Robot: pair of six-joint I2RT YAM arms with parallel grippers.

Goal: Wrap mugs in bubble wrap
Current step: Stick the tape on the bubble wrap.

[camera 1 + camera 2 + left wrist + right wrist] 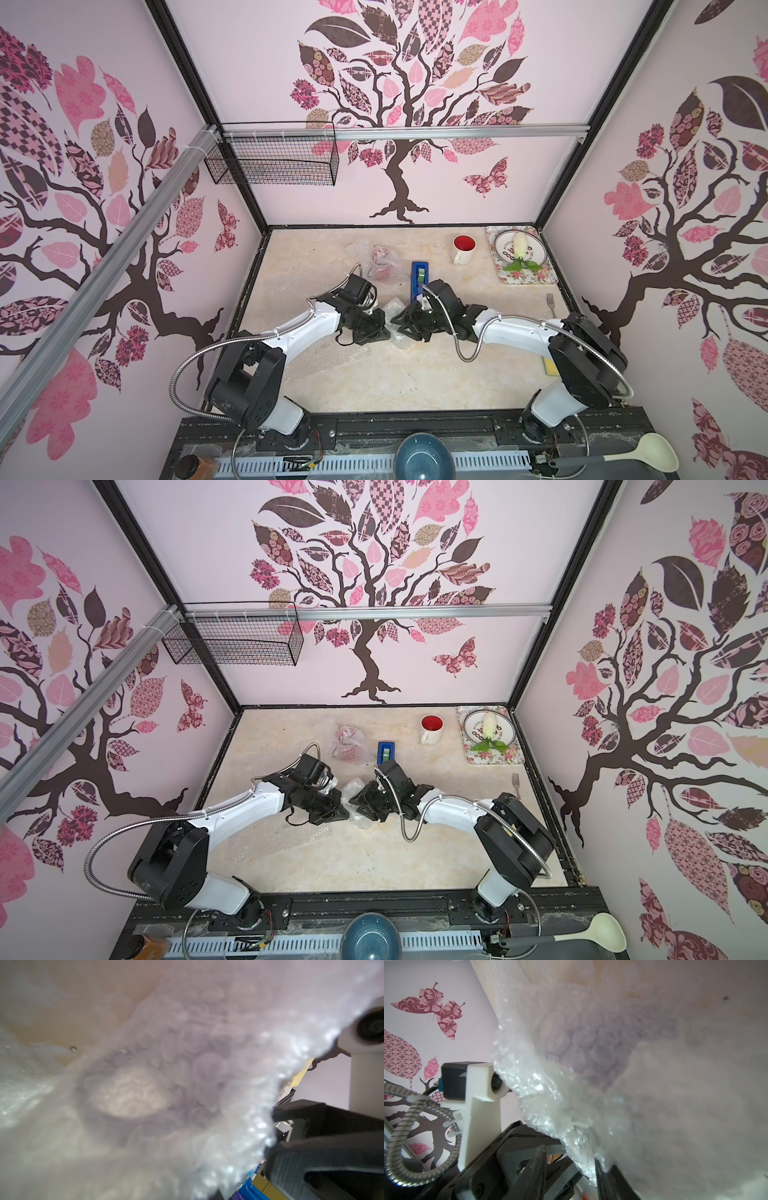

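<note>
bubble wrap (542, 1088) — glossy plastic, mug (464, 249) — glazed ceramic

From up here I see my left gripper (341, 809) and right gripper (355, 802) nearly tip to tip at mid-table, both against a crumpled bubble wrap bundle (360, 821); I can't make out how the jaws stand. A flat bubble wrap sheet (291, 838) lies under the left arm. Farther back sit a wrapped red mug (347, 744), the blue tape dispenser (385, 751) and the white mug (431, 730).
</note>
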